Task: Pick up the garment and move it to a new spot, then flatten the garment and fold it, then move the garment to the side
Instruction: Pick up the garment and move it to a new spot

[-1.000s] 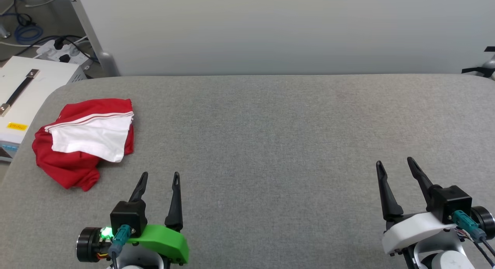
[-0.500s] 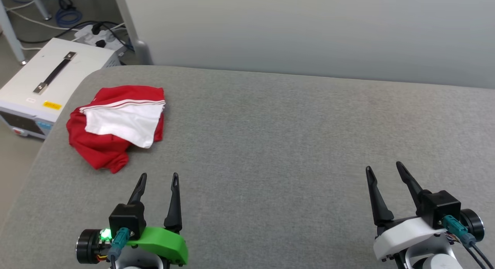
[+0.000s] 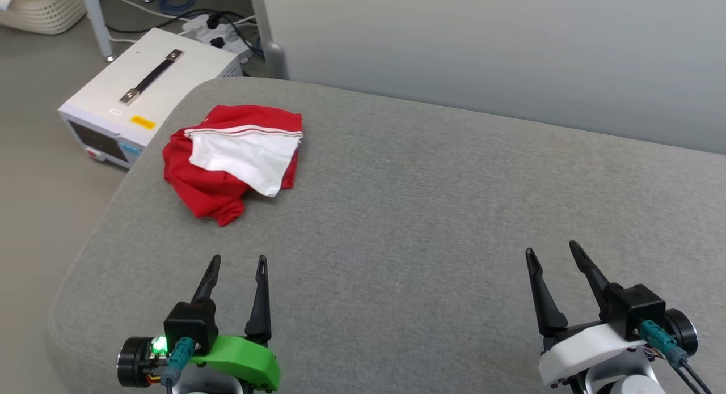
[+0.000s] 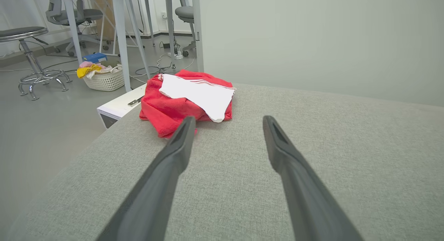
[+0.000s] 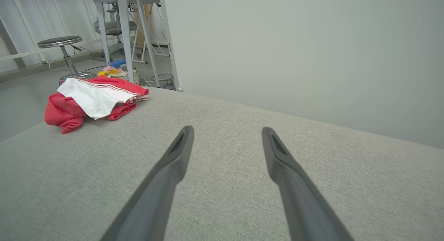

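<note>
View swung leftward; garment (image 3: 227, 184) lies crumpled — left pincer (image 3: 238, 259), right pincer (image 3: 551, 248) spread, empty.

The garment (image 3: 235, 156) lies bunched, so most of its cloth is folded under where I cannot see it. In my left wrist view it hides part of the white box (image 4: 119, 105), and 1 finger of my left gripper (image 4: 228, 118) covers its near tip. The box's yellow label (image 3: 142, 121) is too small to read. The head view's top-left corner cuts the basket (image 3: 39, 8), and its bottom edge cuts my arms off behind the left gripper and the right gripper (image 3: 551, 248).
</note>
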